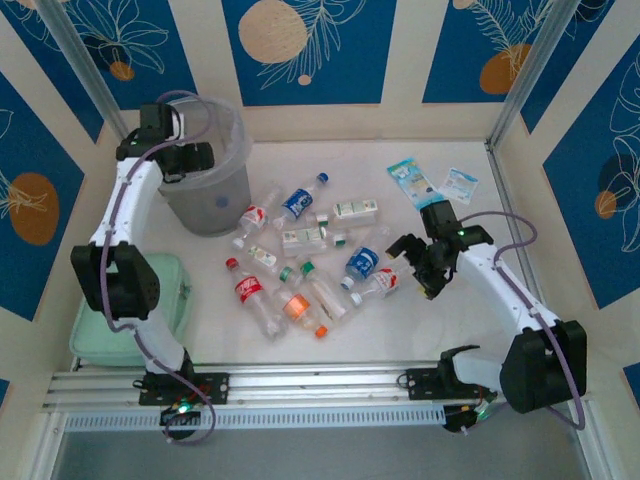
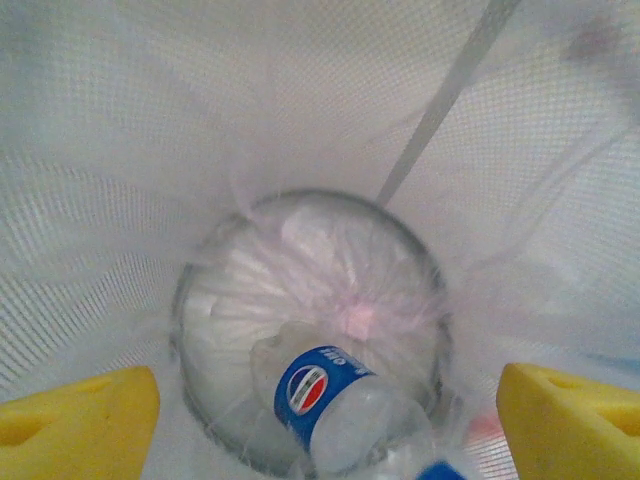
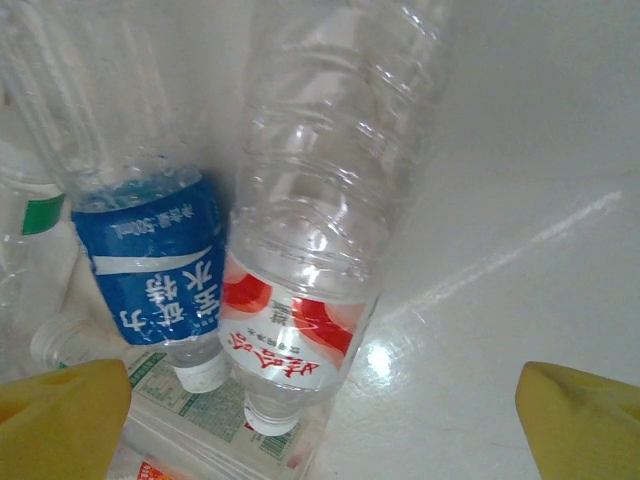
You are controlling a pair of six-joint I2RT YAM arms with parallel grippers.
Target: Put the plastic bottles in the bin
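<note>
Bottles (image 1: 300, 262) lie scattered on the desk (image 1: 420, 340) just right of the bin (image 1: 205, 195). The left gripper (image 1: 188, 160) hangs over the bin's mouth, jaws released and wide, grasping nothing. A Pepsi bottle (image 2: 335, 400) lies on the bin's bottom beneath them. The right gripper (image 1: 420, 268), well right of the bin, hovers at the cluster's far edge, jaws spread and empty. It is above a blue-labelled bottle (image 3: 160, 275) and a red-labelled bottle (image 3: 300, 310), which lie side by side, touching.

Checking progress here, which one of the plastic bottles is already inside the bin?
The blue-labelled Pepsi bottle, down inside the bin; the other bottles in view lie out on the table.
</note>
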